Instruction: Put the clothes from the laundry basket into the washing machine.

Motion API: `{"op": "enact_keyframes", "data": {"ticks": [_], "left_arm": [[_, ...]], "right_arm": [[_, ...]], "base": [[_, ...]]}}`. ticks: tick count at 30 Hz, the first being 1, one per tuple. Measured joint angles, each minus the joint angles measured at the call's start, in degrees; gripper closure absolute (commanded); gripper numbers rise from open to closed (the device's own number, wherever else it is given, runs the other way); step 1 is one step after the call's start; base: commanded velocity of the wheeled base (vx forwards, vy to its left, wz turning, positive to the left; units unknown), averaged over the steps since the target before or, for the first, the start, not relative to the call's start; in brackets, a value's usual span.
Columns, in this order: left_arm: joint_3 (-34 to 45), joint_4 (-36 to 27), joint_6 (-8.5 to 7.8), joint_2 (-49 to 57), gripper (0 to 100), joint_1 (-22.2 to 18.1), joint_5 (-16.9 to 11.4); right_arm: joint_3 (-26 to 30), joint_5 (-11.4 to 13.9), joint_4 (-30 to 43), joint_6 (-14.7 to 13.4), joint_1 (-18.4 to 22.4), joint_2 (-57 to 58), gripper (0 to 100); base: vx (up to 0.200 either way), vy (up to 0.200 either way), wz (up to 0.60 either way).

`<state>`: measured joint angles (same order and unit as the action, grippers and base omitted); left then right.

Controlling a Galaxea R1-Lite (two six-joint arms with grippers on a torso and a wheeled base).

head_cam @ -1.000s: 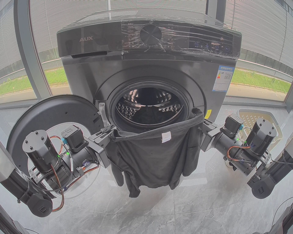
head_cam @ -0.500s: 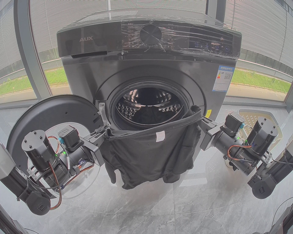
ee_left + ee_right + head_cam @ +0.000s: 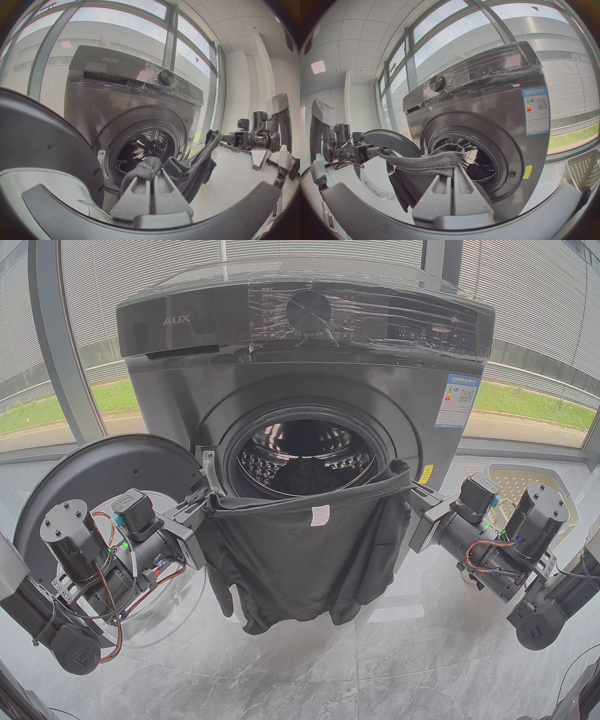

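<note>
A dark grey shirt (image 3: 300, 552) hangs stretched between my two grippers in front of the washing machine (image 3: 300, 384). My left gripper (image 3: 199, 499) is shut on the shirt's left corner, beside the door hinge. My right gripper (image 3: 407, 487) is shut on the right corner, at the drum opening's lower right. The shirt's top edge lies across the lower rim of the open drum (image 3: 306, 455), where another dark garment (image 3: 306, 477) lies inside. In the left wrist view the closed fingers (image 3: 137, 193) pinch bunched cloth (image 3: 150, 165). In the right wrist view the fingers (image 3: 468, 193) clamp the shirt (image 3: 431, 162).
The round door (image 3: 106, 490) stands swung open at the left, just behind my left arm. A beige laundry basket (image 3: 531, 487) sits on the floor at the right, behind my right arm, also seen as the basket (image 3: 582, 170). Grey tiled floor (image 3: 350, 671) lies below the shirt.
My left gripper has moved left with the shirt, pulling it tauter. The shirt's top edge still lies across the drum's lower rim. The right gripper has shifted only slightly.
</note>
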<state>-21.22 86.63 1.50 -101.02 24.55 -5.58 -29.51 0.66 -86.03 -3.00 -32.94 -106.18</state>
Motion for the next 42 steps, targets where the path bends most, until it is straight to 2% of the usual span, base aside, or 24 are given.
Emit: {"op": "enact_keyframes", "data": {"ticks": [11, 12, 18, 34, 42], "left_arm": [[0.0, 0.0, -0.02, 0.0, 100, -0.3, -0.4], [0.1, 0.0, -0.05, 0.0, 0, -0.3, -0.4], [0.7, 0.0, 0.24, 0.0, 0, -0.7, -1.4], [2.8, 0.0, -0.16, -1.1, 0, -0.6, -1.5], [3.9, 0.1, -1.26, -4.5, 0, 2.7, -1.6]], "right_arm": [[0.0, 0.0, 0.0, 0.0, -0.1, 0.0, 100], [0.0, 0.0, 0.0, 0.0, -0.1, 0.0, 100], [0.0, 0.1, 0.0, 0.0, 0.0, 0.0, 100], [-0.9, -0.2, 0.1, -1.0, -0.2, -0.3, 100], [-2.7, -0.2, 0.1, -1.6, -2.8, -0.4, 100]], "base": [[0.000, 0.000, 0.00], [0.000, 0.000, 0.00], [0.000, 0.000, 0.00], [0.000, 0.000, 0.00], [0.000, 0.000, 0.00]]}}
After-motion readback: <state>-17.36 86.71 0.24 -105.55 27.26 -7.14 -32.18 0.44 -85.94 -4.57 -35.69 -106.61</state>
